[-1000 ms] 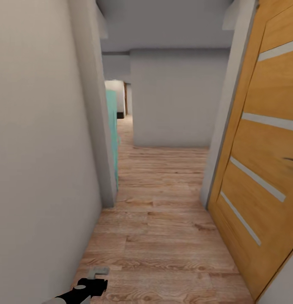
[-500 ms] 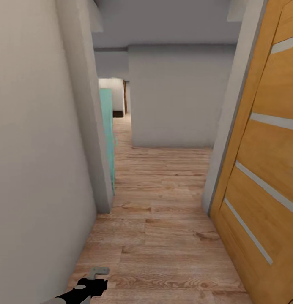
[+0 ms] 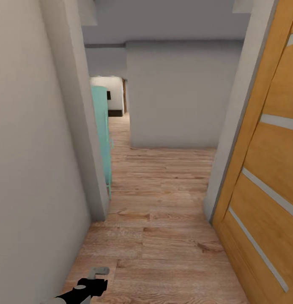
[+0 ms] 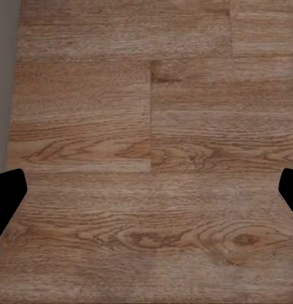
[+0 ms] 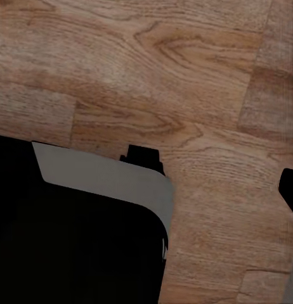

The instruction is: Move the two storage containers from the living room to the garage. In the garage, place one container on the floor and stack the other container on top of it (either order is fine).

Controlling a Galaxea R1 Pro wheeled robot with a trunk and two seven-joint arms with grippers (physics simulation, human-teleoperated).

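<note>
The two storage containers are out of view. I am in a narrow corridor with a light wood-plank floor [image 3: 163, 219]. My left gripper [image 3: 94, 282] hangs low at the bottom left of the head view, close to the left wall. In the left wrist view the left gripper [image 4: 146, 196] is open, its black fingertips [image 4: 7, 193] far apart over bare planks with nothing between them. The right gripper [image 5: 146, 190] points down at the planks. One black fingertip [image 5: 290, 190] sits at the picture's edge, and nothing is held.
An orange wooden door [image 3: 264, 169] with pale stripes stands open along the right. A white wall [image 3: 36, 147] runs along the left, ending at a corner with a teal panel [image 3: 102, 135] behind it. A grey wall [image 3: 176, 97] faces me, with a passage [image 3: 119, 101] at its left. My dark base [image 5: 70, 240] shows below the right wrist.
The camera has advanced along the corridor: the left wall corner, the door and the facing wall all look nearer. The left gripper keeps its place in the view.
</note>
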